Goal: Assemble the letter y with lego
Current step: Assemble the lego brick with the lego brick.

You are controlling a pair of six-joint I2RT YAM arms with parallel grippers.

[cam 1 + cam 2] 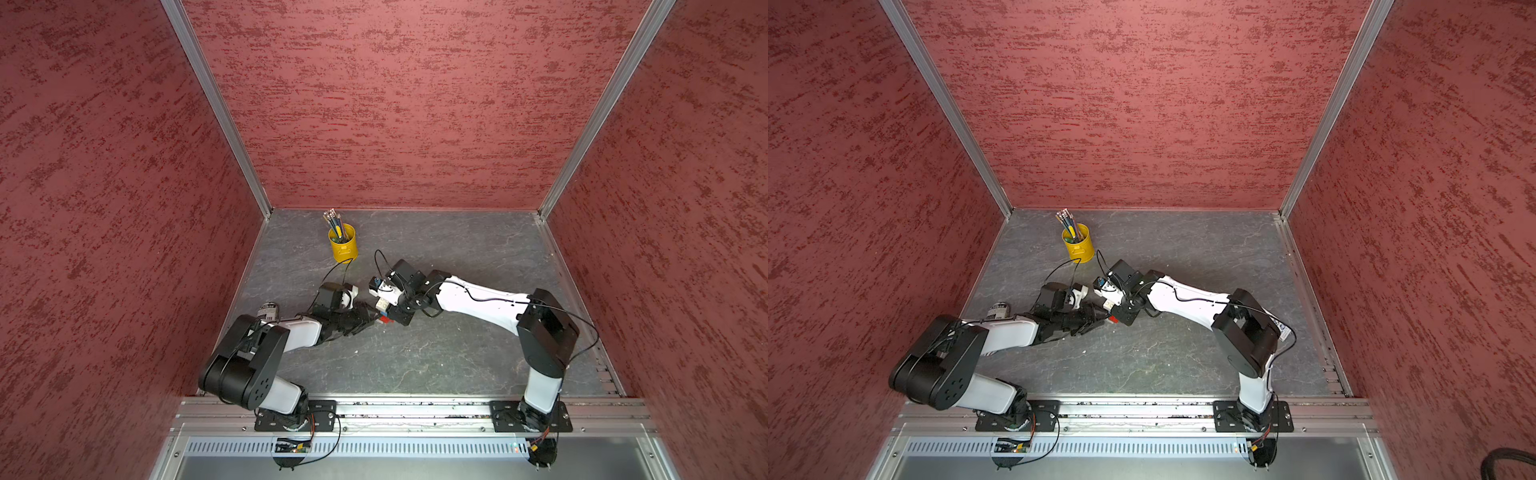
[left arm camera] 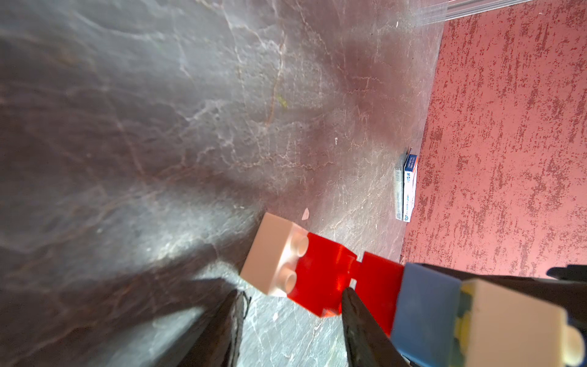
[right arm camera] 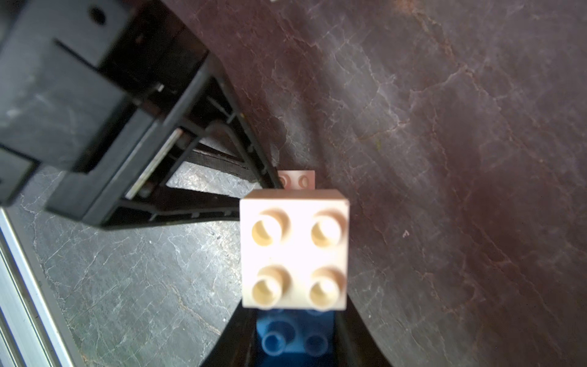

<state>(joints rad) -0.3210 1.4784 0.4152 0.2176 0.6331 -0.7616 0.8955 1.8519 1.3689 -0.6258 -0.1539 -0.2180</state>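
The letter y is a chain of lego held over the grey table (image 1: 415, 357). In the left wrist view it runs white brick (image 2: 273, 254), red brick (image 2: 320, 276), second red brick (image 2: 381, 286), blue bar (image 2: 425, 311), white brick (image 2: 508, 324). The end white brick's studs show at its seam with the red. My right gripper (image 3: 293, 321) is shut on the blue bar (image 3: 293, 340), under the white brick (image 3: 293, 248). My left gripper (image 2: 291, 291) stands part shut beside the first red brick, one finger (image 2: 359, 317) against its edge. In both top views the grippers (image 1: 372, 322) (image 1: 1100, 319) meet mid-table.
A yellow pencil cup (image 1: 343, 246) stands behind the arms, toward the back left. A small can (image 1: 269, 311) lies by the left arm near the left wall. A blue-and-white box (image 2: 409, 187) rests against a wall. Red walls close three sides.
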